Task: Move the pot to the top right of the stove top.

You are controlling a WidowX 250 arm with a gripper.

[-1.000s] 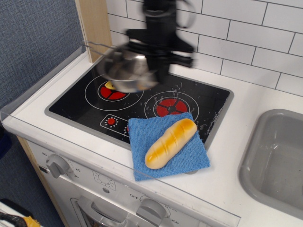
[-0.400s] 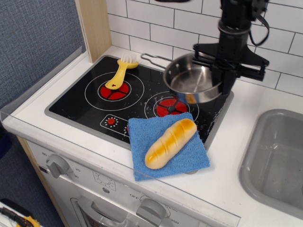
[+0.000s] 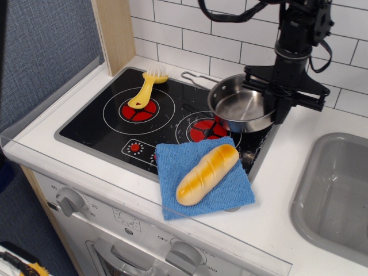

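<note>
Only view: the gripper (image 3: 275, 109) is clamped on the right rim of the pot (image 3: 242, 109), fingers pointing straight down. The pot sits low over the back right part of the stove top (image 3: 98, 129), beside the right burner; whether its base touches the glass I cannot tell. Its thin handle runs up and left, away from the gripper, toward the yellow brush (image 3: 145, 88). The target corner lies right under and just behind the pot, so the coming move is probably a short drop and release. A bread loaf (image 3: 207, 173) on a blue cloth (image 3: 224, 192) lies in front, apart from the pot.

Versus 0.4 s ago: pot slightly further right and lower. One second ago it was over the left burner.
</note>
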